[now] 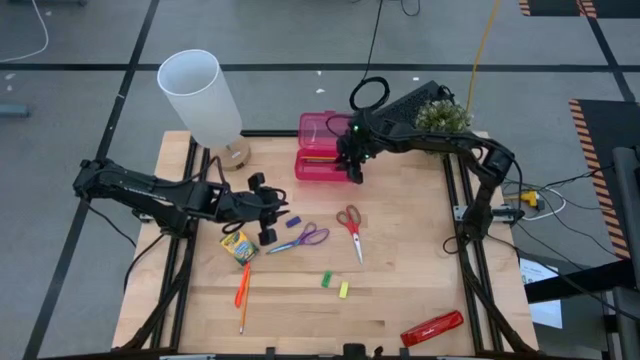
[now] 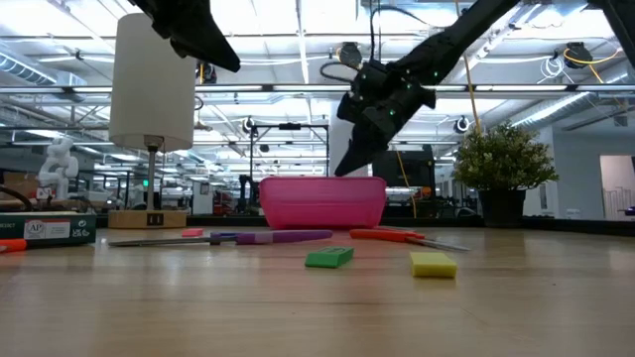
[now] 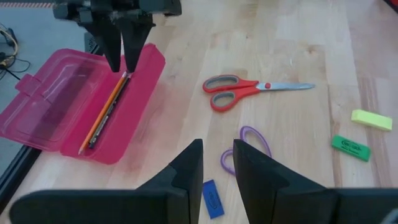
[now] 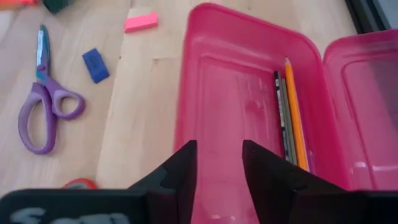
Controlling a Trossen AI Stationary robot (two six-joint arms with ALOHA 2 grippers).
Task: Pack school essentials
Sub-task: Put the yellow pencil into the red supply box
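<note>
I'm seeing the right tool (image 1: pixel 352 172) hovering, fingers slightly spread and empty, over the pink case (image 1: pixel 322 160) holding two pencils (image 4: pixel 290 118). Left tool (image 1: pixel 268 212), narrowly spread, is hanging above the purple scissors (image 1: pixel 303 238) on the tabletop (image 1: pixel 400 270).

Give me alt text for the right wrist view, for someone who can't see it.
The right gripper, fingers open and empty, hangs over an open pink case that holds an orange pencil and a dark pencil lying side by side. On the wooden table beside the case lie purple-handled scissors, a blue eraser and a pink eraser.
</note>
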